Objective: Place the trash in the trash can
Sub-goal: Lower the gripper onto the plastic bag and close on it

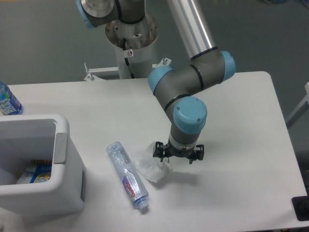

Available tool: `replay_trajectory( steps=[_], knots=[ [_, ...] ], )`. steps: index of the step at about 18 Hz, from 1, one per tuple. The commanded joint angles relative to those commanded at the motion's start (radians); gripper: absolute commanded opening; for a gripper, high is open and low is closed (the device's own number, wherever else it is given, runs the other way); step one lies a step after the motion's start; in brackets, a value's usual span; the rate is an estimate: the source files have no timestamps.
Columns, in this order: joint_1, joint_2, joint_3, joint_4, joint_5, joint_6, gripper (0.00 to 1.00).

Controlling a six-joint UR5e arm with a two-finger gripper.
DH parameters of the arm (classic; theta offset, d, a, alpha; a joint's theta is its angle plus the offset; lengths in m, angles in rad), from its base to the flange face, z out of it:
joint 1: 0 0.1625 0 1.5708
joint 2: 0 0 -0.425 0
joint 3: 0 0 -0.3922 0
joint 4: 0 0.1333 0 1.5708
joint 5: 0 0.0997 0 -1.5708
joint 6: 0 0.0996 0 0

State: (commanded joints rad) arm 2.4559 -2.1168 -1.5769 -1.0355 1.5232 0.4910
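With jaws spread, our gripper (pixel 177 155) hovered mid-frame beside the wrapper (pixel 151 166); grasping it apparently called for shifting left and descending.
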Motion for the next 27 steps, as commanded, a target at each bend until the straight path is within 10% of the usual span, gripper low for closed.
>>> replay_trajectory(
  steps=[6,12,21,27],
  knots=[
    [-0.014,-0.022,-0.002,0.061,0.015,-0.025,0.86],
    [-0.015,-0.022,-0.002,0.064,0.081,-0.046,0.02],
    [-0.014,-0.006,0.041,0.061,0.080,-0.060,0.00],
    [0.008,0.034,0.236,0.069,-0.059,-0.198,0.00]
  ],
)
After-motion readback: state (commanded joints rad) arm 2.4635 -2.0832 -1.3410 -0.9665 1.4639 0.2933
